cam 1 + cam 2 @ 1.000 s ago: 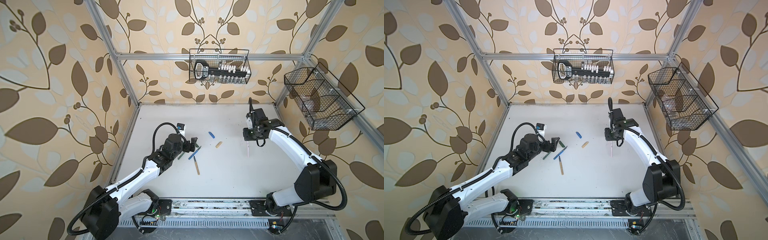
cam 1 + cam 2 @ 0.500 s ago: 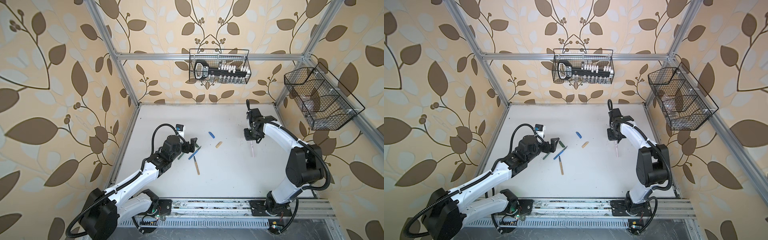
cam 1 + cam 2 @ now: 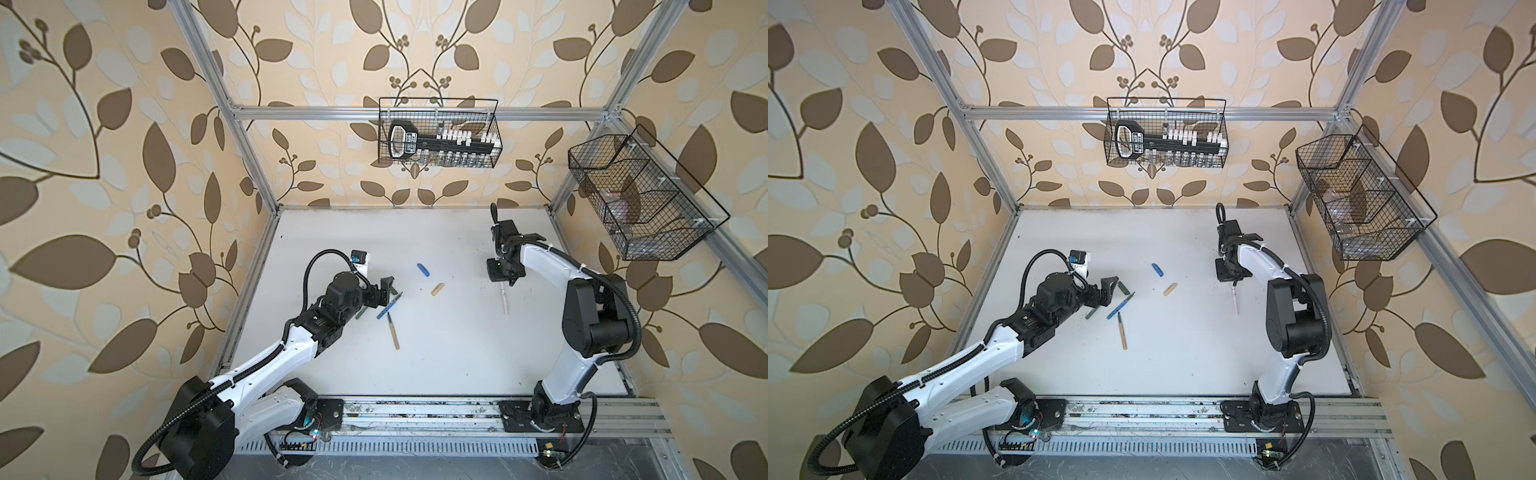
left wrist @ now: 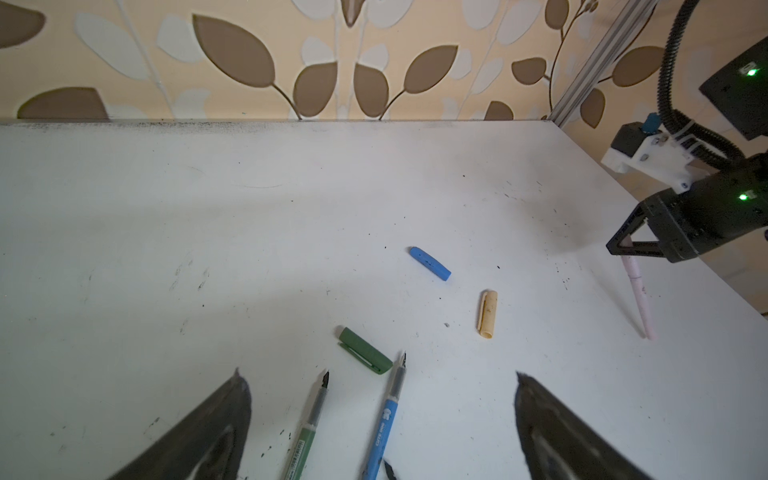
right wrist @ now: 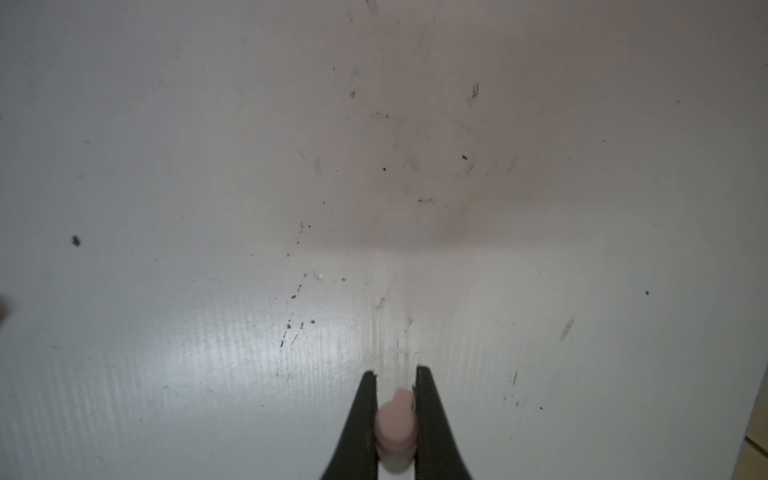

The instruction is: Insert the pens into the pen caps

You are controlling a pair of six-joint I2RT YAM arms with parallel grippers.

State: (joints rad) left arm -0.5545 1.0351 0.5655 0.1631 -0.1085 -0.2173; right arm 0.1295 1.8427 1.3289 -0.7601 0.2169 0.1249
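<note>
Right gripper [image 5: 397, 372] is squeezed tight on the pink pen [image 5: 397, 419], pinching it near its top end. Seen from the left wrist view, the pink pen hangs down on a slant under that gripper, and its low end is right at the table [image 3: 415, 365] (I cannot tell if it really touches). On the left side of the table, the left gripper [image 4: 377, 372] is wide open and has nothing in it. It sits low, and its two fingers [image 4: 224, 424] stand on either side of the green pen [image 4: 309, 428] and the blue pen [image 4: 384, 424]. Those two pens lie flat, side by side, with their dark tips bare. The green cap [image 4: 365, 351] lies on the table just past them, right beside the tip of the blue pen. The tan pen [image 3: 394, 334] lies flat too, with its bare dark tip near the back end of the blue pen. In both top views the blue cap [image 3: 424, 270] and the tan cap [image 3: 437, 289] lie near each other around the middle of the table, between the two arms. Both of them are well apart from the pink pen.
</note>
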